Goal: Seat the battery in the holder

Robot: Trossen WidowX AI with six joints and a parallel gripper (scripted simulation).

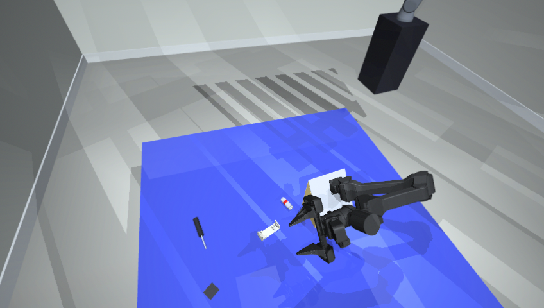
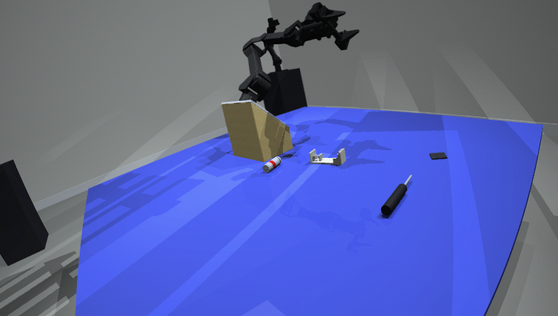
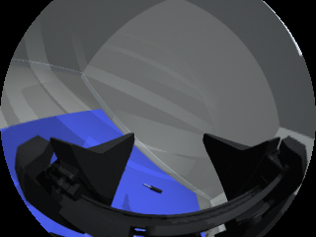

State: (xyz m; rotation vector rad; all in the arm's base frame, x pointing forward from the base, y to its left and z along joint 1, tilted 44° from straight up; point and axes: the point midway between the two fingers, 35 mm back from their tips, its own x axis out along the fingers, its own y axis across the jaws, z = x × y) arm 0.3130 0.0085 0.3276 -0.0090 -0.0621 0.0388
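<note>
Lying on the blue mat (image 1: pixel 171 198) (image 2: pixel 235 234) (image 3: pixel 163 180), the battery (image 1: pixel 286 203) (image 2: pixel 272 164) sits between the block (image 1: pixel 310 198) (image 2: pixel 244 131) and the holder (image 1: pixel 268 230) (image 2: pixel 326 160), touching neither. The 1 claw (image 1: pixel 293 238) (image 2: pixel 352 22) (image 3: pixel 170 137) hangs high, spread wide, gripping 0 things; the battery is below it, back towards the block. Its long axis runs roughly crosswise to the holder's. It looks white, with 1 red band.
</note>
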